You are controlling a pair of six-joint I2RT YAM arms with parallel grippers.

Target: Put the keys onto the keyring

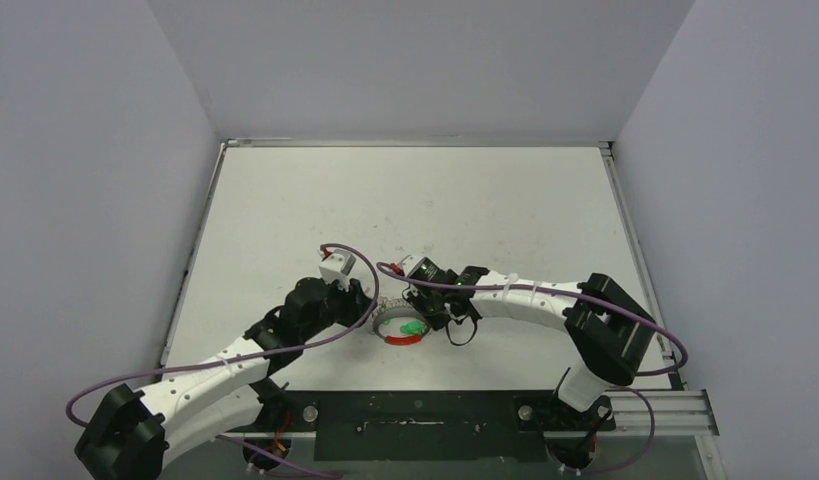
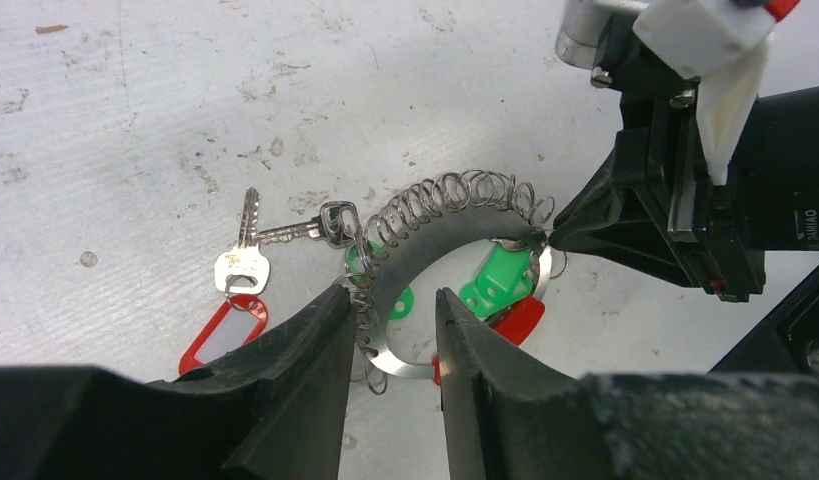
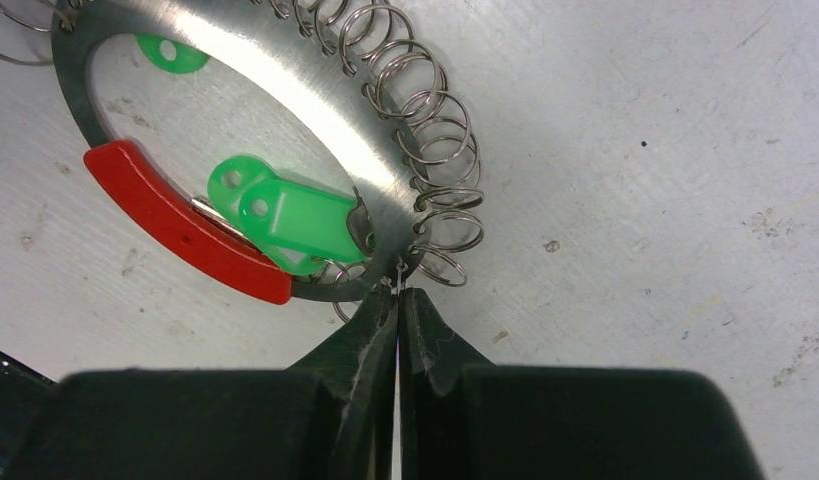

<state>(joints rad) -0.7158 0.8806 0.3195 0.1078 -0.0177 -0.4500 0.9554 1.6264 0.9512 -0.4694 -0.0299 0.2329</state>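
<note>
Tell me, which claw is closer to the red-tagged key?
Left. The left gripper is part open at the keyring, with the red-tagged key lying just beside it; the right gripper is shut at the ring's opposite edge, farther away.

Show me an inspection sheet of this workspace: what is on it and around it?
Surface: white table, scuffed and speckled.
Job's things: keyring sits between the two arms; green tags show inside its loop; a red-tagged key lies beside it on the table.
Clutter: nothing seen.
Claws: left claw is part open at the keyring's metal band; right claw is shut, its tips at the ring's rim.
Cables: purple cables loop along both arms.
Surroundings: plain pale walls on three sides.
</note>
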